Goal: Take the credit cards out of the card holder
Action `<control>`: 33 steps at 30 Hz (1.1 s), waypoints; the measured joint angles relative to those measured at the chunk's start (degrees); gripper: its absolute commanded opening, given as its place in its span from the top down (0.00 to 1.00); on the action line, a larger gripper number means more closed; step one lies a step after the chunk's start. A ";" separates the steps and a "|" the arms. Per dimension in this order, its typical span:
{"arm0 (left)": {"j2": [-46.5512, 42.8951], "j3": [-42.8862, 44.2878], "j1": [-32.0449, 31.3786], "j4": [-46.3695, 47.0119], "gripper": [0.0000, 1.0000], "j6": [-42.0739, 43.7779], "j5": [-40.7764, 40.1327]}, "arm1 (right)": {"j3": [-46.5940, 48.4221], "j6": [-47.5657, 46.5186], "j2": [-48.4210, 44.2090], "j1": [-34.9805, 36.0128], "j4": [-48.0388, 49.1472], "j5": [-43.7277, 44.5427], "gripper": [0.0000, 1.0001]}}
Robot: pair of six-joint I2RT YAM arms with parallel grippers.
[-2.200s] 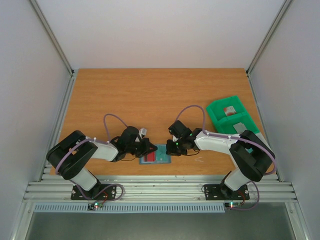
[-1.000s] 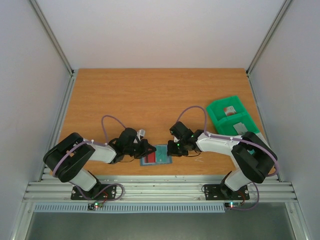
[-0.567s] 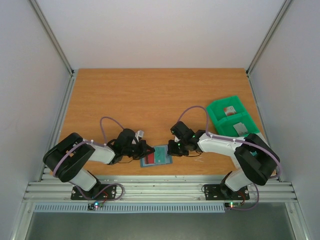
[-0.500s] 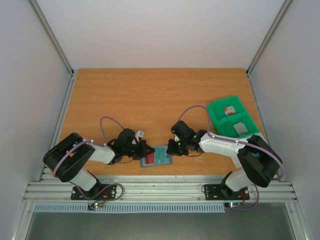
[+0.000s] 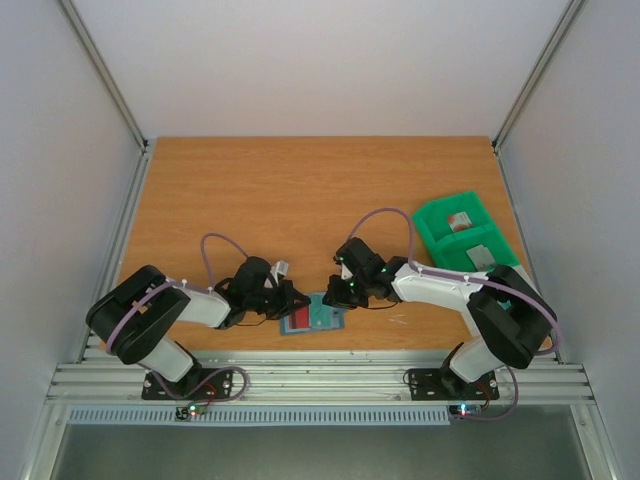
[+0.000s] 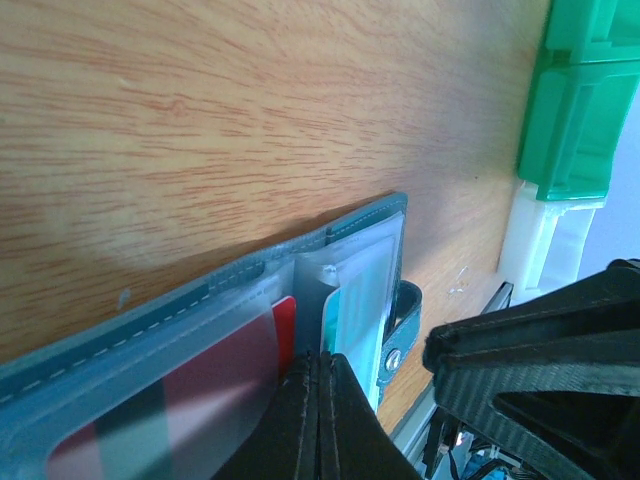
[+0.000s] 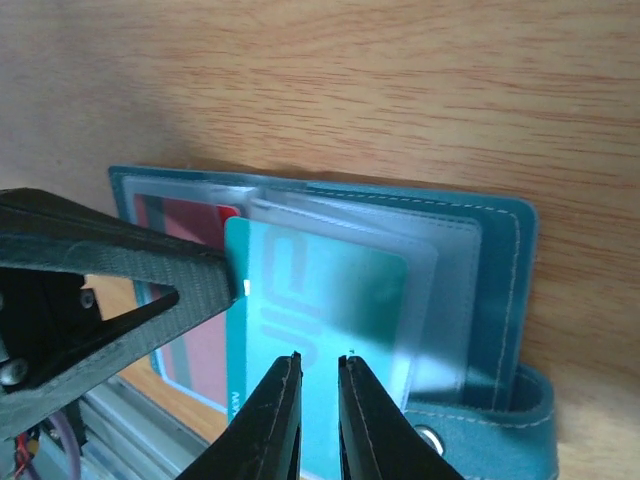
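Observation:
The blue-grey card holder [image 5: 312,318] lies spread open near the table's front edge, between both grippers. A red card [image 6: 225,375] sits in its left clear pocket. A teal card [image 7: 320,290] sticks partly out of the right clear pocket. My left gripper [image 6: 318,358] is shut, its tips pressing on the holder's middle fold [image 6: 305,300]. My right gripper [image 7: 320,362] hangs just over the teal card, its jaws a narrow gap apart with the card showing between them. The snap strap [image 7: 480,435] lies at the holder's right edge.
A green two-compartment bin [image 5: 465,233] stands at the right with small cards in it; it also shows in the left wrist view [image 6: 580,100]. The aluminium rail [image 5: 320,380] runs just in front of the holder. The left finger [image 7: 110,260] crosses the right wrist view.
The right gripper has moved left, over the holder's right panel. The holder is still in about the same place. The left gripper stays on the fold.

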 measured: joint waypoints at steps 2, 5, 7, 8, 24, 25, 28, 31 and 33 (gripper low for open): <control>0.00 0.15 0.00 -0.48 1.00 0.04 -0.02 | 0.15 -0.04 1.05 0.00 -0.28 0.55 0.90; -0.20 1.36 0.00 -3.32 1.00 0.87 -0.07 | 0.79 -0.48 2.97 0.00 -1.53 2.19 0.92; -0.94 2.25 0.00 -5.73 1.00 1.86 -0.13 | 1.40 -0.85 4.74 0.00 -2.36 3.23 0.92; -1.44 2.54 0.00 -6.88 1.00 2.21 -0.28 | 1.88 -1.09 5.05 -0.04 -2.73 3.52 0.92; -12.48 5.01 0.07 -24.94 0.99 9.14 -3.56 | 3.23 -2.05 5.77 0.20 -4.59 6.40 0.94; -12.70 5.01 0.07 -25.03 1.00 9.27 -3.54 | 3.23 -2.08 5.68 0.20 -4.61 6.47 0.94; -13.16 5.01 0.07 -25.05 0.90 9.29 -3.67 | 3.15 -2.16 5.49 0.20 -4.66 6.54 0.94; -13.16 4.92 0.07 -24.94 0.77 8.48 -4.48 | 2.80 -2.14 5.09 0.20 -4.63 6.47 0.94; -13.16 4.63 0.07 -24.48 0.75 7.82 -4.87 | 2.40 -2.14 4.72 0.20 -4.59 6.40 0.94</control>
